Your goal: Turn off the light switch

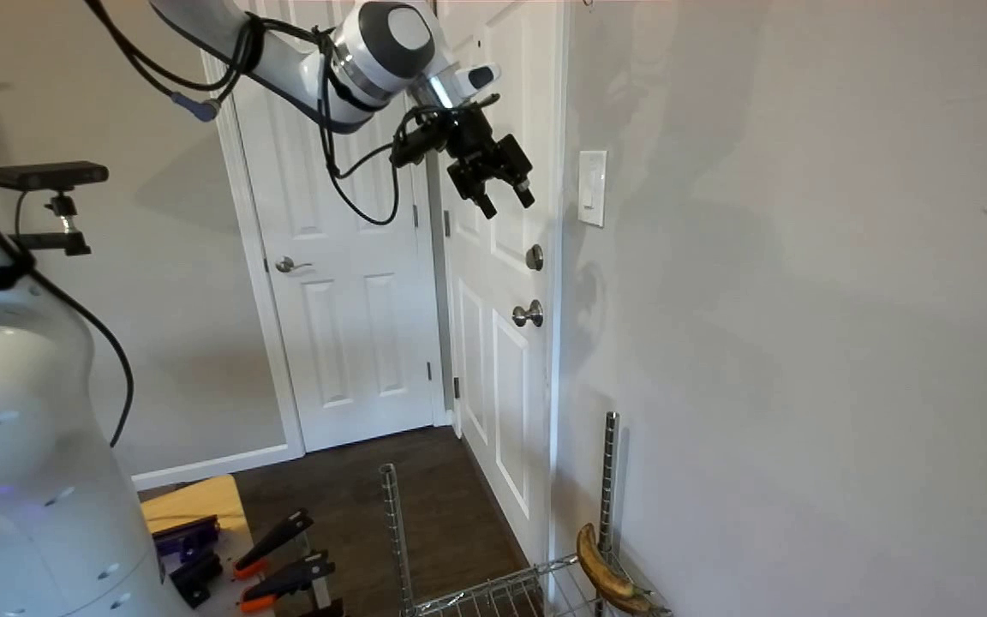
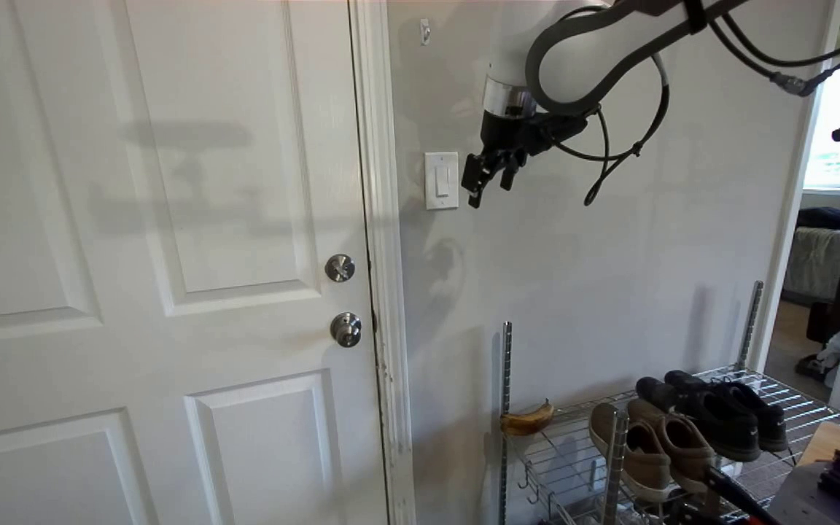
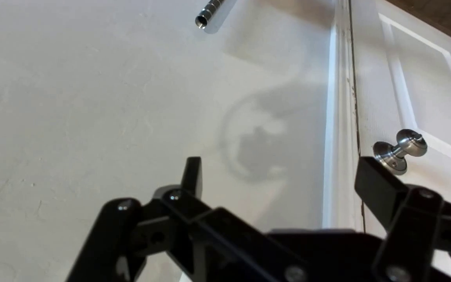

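The light switch (image 1: pixel 592 188) is a small white upright plate on the grey wall, just beside the door frame. It also shows in an exterior view (image 2: pixel 441 181) with its rocker facing out. My gripper (image 1: pixel 509 202) is black, points downward and is open and empty. In an exterior view the gripper (image 2: pixel 491 191) appears just right of the switch at about its height; how far it is from the wall I cannot tell. In the wrist view the gripper (image 3: pixel 280 174) has its fingers wide apart with wall, door frame, door with its knob and the top of a rack post beyond. The switch is not clearly visible there.
A white door (image 2: pixel 230 306) with a deadbolt (image 2: pixel 340 267) and a round knob (image 2: pixel 345 329) is left of the switch. Below stands a wire rack (image 2: pixel 566 452) with upright posts, a banana (image 2: pixel 528 421) and shoes (image 2: pixel 726 415). Another white door (image 1: pixel 339 283) is at the back.
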Robot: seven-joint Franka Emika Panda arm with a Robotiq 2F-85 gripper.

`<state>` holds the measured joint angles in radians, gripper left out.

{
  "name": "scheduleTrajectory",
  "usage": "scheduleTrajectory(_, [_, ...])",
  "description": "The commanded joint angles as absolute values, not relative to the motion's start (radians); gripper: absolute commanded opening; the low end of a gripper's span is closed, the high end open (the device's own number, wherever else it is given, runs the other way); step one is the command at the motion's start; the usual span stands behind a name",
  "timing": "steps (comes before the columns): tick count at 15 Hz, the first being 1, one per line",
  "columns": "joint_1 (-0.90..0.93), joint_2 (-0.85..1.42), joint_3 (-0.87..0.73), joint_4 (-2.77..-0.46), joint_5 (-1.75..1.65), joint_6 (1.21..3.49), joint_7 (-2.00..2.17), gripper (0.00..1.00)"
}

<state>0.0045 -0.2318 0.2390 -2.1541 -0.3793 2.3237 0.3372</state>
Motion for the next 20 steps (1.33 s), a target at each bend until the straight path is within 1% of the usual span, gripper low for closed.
scheduleTrajectory(1, [-0.005,-0.187,0.229,-2.137,-0.453,2.403,0.442,1.00])
scheduleTrajectory(6, [-0.019,-0.132,0.218,-2.101,-0.570,2.489,0.604,1.00])
scheduleTrajectory(10, [-0.012,-0.093,0.196,-2.047,-0.666,2.505,0.712,1.00])
scheduleTrajectory(20, [0.031,0.068,0.115,-1.881,-0.707,2.496,0.715,1.00])
